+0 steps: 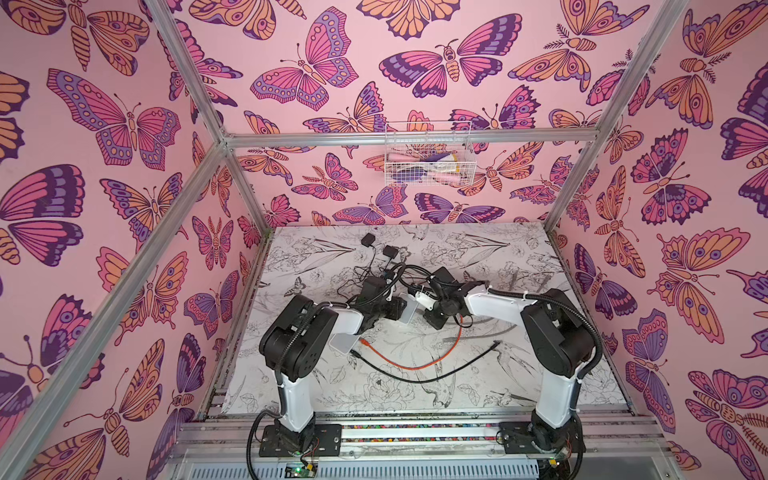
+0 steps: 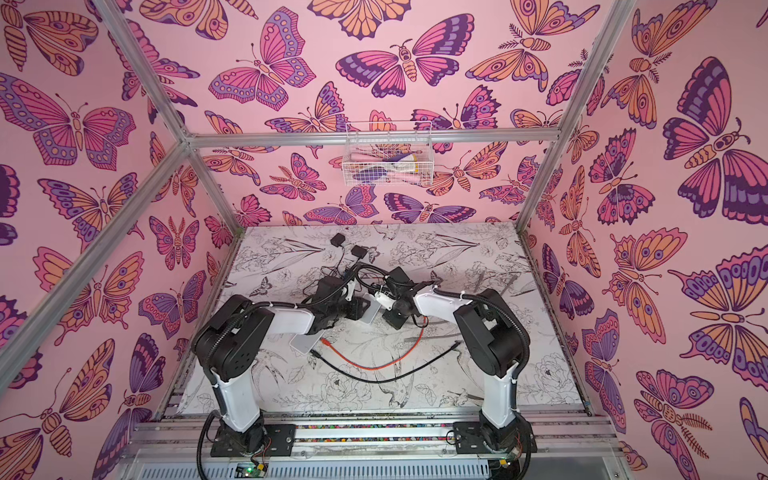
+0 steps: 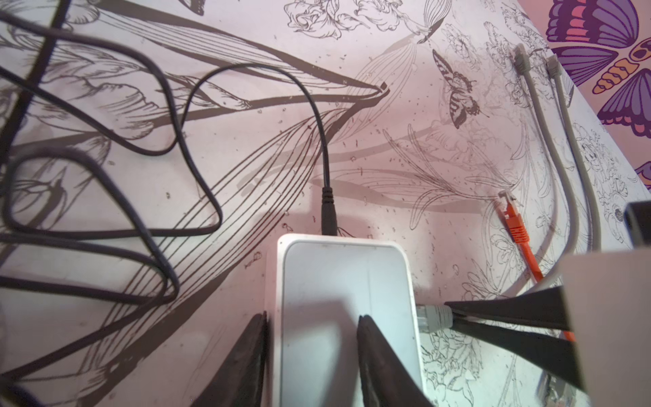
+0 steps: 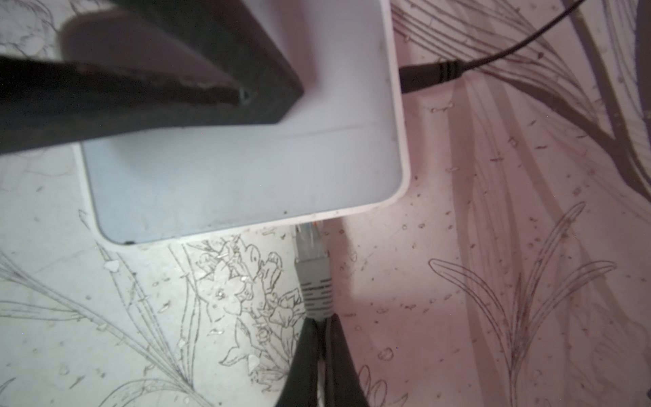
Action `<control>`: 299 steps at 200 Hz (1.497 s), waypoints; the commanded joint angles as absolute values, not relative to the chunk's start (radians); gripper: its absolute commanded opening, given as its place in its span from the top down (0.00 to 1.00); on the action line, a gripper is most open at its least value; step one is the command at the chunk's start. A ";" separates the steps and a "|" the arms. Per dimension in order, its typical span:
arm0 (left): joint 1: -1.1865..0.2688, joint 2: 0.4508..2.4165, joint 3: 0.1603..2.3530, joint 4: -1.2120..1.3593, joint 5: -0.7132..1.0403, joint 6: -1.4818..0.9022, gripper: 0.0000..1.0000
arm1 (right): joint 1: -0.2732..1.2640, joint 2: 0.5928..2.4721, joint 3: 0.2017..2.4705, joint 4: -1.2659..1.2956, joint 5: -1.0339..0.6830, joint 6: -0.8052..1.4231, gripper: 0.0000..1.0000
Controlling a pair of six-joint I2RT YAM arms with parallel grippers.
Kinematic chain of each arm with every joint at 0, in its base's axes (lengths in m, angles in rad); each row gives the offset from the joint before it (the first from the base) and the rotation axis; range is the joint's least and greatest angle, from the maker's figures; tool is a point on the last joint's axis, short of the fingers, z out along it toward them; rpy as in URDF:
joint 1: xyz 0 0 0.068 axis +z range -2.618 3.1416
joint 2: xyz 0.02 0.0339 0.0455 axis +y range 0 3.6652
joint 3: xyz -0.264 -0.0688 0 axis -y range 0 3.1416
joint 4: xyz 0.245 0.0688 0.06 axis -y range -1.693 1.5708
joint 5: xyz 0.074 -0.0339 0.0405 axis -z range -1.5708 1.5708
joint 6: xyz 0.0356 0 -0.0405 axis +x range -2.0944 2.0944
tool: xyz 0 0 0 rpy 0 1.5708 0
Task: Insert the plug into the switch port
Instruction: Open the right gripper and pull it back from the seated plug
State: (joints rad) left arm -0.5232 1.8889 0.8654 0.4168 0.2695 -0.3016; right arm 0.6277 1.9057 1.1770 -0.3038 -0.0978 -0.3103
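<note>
We have the left pincer point(image 3: 311, 319) clamped on the white switch box point(image 3: 345, 275). One finger lies across its flat top and the other sits against its side edge, so the box cannot slide away when something is pushed into it. The black power lead point(image 3: 329, 208) leaves the box at the end farthest from that pincer's fingers, which keeps it out of the grip.

The right pincer point(image 4: 323, 319) is closed tight on the tail end of the grey plug point(image 4: 313, 278). Holding it that far back leaves the whole plug free ahead of the fingertips. The plug points straight out from this pincer. Its clear tip sits at the box's long edge, either touching it or just starting in under it. We cannot see the port itself, because the rim hides it.

We judge the step in hand to be the final push: the plug looks lined up but not seated, with most of its body outside. An orange cable point(image 3: 518, 232) lies loose on the table point(image 3: 387, 141) close by the right pincer, held by neither.
</note>
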 commanded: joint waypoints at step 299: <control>-0.479 1.865 0.936 0.189 0.397 -0.372 0.57 | 0.643 1.616 1.033 -0.011 0.186 -0.240 0.78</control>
State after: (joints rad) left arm -0.4915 1.8912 0.9283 0.2619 0.3901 -0.3862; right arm 0.6395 1.6917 1.1007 -0.0391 0.1352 -0.2794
